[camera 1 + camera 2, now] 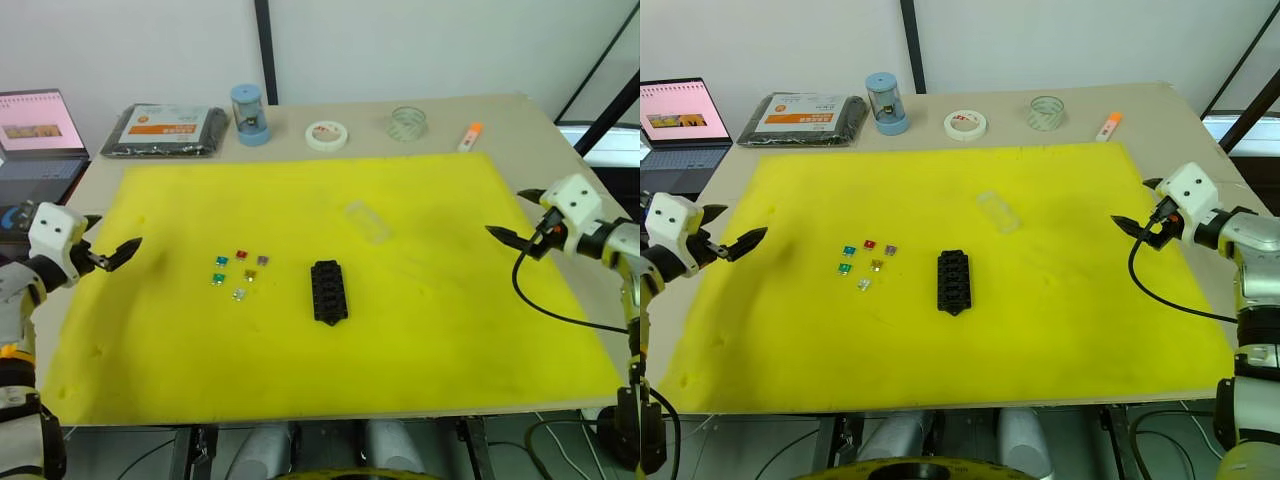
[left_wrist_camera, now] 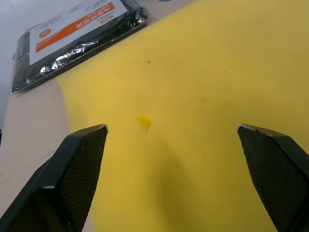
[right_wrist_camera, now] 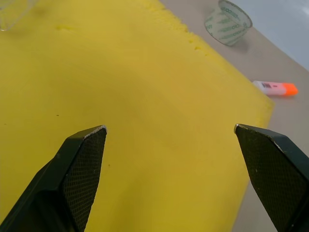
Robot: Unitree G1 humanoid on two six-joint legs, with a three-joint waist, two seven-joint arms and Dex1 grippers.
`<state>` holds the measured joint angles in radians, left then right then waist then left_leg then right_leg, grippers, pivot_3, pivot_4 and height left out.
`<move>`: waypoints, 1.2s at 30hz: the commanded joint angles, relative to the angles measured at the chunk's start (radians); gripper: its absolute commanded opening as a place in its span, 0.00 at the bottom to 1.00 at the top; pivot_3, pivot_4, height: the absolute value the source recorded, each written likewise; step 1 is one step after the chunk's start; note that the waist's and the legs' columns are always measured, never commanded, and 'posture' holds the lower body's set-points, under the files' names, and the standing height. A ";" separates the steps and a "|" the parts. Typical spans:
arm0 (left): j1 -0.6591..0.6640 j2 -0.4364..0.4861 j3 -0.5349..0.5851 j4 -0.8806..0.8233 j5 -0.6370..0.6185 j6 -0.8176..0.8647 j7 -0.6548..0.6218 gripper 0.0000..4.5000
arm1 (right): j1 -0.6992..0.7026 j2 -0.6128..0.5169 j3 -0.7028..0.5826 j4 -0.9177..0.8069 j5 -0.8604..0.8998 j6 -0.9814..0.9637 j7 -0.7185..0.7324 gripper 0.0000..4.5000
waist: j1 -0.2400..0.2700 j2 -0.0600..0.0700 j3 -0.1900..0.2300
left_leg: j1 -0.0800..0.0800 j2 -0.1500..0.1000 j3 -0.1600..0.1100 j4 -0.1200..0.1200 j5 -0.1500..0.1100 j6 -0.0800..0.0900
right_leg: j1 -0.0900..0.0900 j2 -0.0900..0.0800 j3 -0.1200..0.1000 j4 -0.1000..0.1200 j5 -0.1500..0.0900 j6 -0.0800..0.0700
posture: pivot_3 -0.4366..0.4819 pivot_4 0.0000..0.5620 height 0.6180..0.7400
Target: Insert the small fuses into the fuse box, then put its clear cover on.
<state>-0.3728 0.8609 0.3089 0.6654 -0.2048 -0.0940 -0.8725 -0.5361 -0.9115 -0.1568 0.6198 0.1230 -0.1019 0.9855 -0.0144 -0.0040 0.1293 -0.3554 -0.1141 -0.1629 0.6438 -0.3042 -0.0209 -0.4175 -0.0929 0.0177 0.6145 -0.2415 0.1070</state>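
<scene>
Left eye view shows a yellow foam mat (image 1: 400, 330) spread over the counter (image 1: 545, 125), with the fuse box (image 1: 329, 291) lying near the mat's middle, its slots facing up. Just to its left sit the small fuses (image 1: 240, 270) in a loose cluster, apart from the box and from each other. The clear cover (image 1: 367, 221) rests on the mat beyond the box, slightly to the right. Along the far edge of the counter stand a black packet with an orange label (image 1: 165, 129), a blue sharpener-like cylinder (image 1: 249, 114), a white tape roll (image 1: 326, 135), a clear tape roll (image 1: 408, 123) and an orange-capped marker (image 1: 469, 136); a laptop (image 1: 38, 130) sits off the left edge. The left gripper (image 1: 113, 254) hangs over the mat's left border and the right gripper (image 1: 520, 225) over its right border, both well apart from the fuses and box. Right eye view gives the same layout. Left wrist view has the left gripper's fingers (image 2: 79, 166) spread wide over bare yellow foam, holding nothing, with the packet ahead. Right wrist view has the right gripper's fingers (image 3: 82, 166) likewise spread wide and empty above the mat, with the clear tape roll and marker past its edge.
</scene>
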 commanded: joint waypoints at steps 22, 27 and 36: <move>-0.028 0.016 -0.009 -0.014 -0.007 -0.021 -0.008 1.00 | -0.020 -0.023 -0.016 -0.003 0.000 -0.018 -0.014 1.00 | 0.000 0.000 0.000 | 0.000 0.000 0.000 0.000 0.000 0.000 | 0.000 0.000 0.000 0.000 0.000 0.000 | 0.48 0.27 1.00; -0.010 0.010 -0.008 -0.035 -0.015 -0.014 -0.015 1.00 | -0.009 -0.024 -0.019 -0.020 0.004 -0.010 -0.014 1.00 | 0.000 0.000 0.000 | 0.000 0.000 0.000 0.000 0.000 0.000 | 0.000 0.000 0.000 0.000 0.000 0.000 | 0.48 0.27 1.00; -0.009 0.022 -0.001 -0.062 -0.028 0.014 -0.045 1.00 | 0.015 -0.021 -0.022 -0.043 0.008 0.000 -0.019 1.00 | 0.001 0.000 0.000 | 0.000 0.000 0.000 0.000 0.000 0.000 | 0.000 0.000 0.000 0.000 0.000 0.000 | 0.48 0.27 1.00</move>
<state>-0.3765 0.8591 0.2890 0.6394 -0.2099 -0.0890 -0.9106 -0.5150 -0.9115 -0.1567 0.6142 0.1223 -0.1008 0.9767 -0.0138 -0.0041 0.1292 -0.3557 -0.1141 -0.1625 0.6440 -0.3042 -0.0209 -0.4179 -0.0929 0.0178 0.6149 -0.2414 0.1070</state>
